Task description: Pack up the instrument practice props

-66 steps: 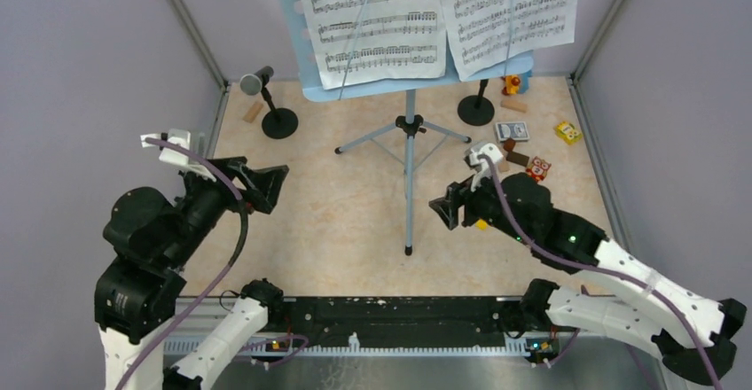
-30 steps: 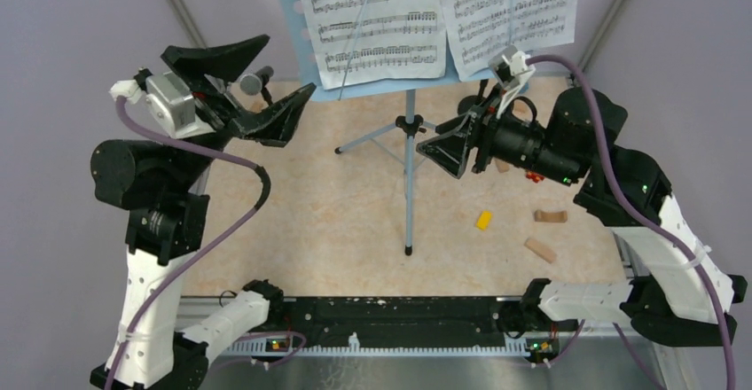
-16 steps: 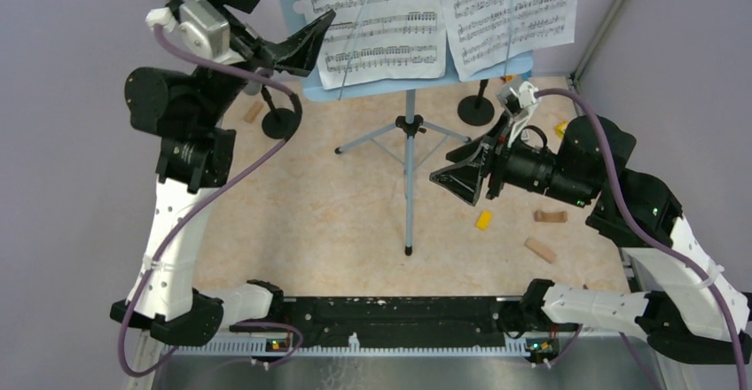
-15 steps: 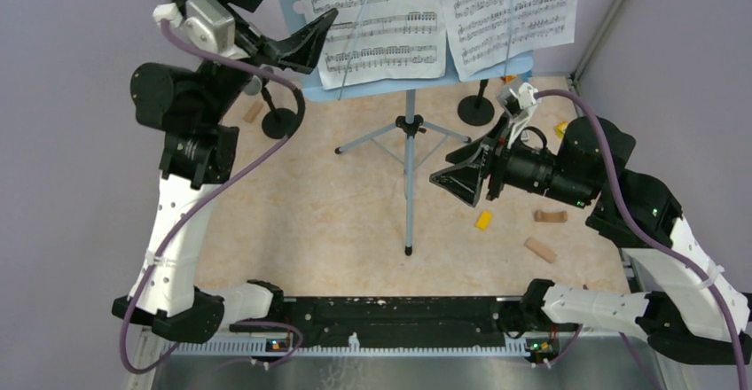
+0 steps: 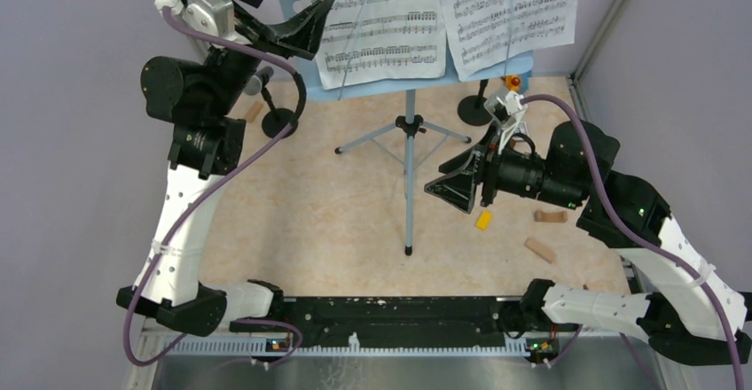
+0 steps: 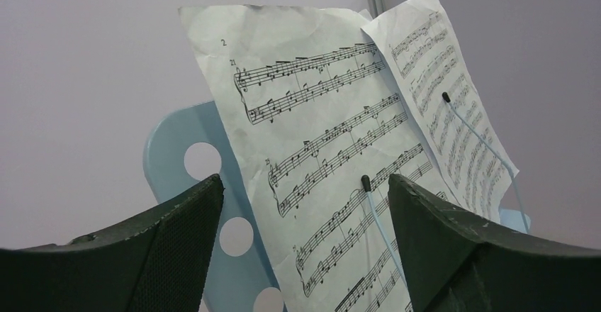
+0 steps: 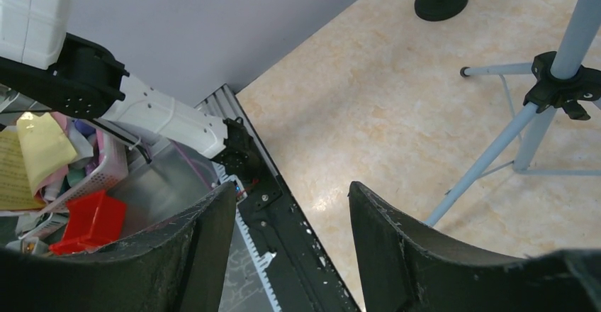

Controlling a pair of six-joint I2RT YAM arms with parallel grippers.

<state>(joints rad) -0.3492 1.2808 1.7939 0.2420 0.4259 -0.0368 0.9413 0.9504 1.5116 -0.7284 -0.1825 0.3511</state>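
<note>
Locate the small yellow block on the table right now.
In the top view, the yellow block lies on the table right of centre. It sits between the music stand's long near leg and a small wooden block.

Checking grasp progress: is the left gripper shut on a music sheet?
No, in the left wrist view the left gripper stands wide open, the music sheet unclamped ahead of it.

At twelve o'clock the music sheets (image 5: 381, 18) run off the frame. At ten, the left arm (image 5: 191, 115) hides most of the microphone (image 5: 264, 77).
</note>
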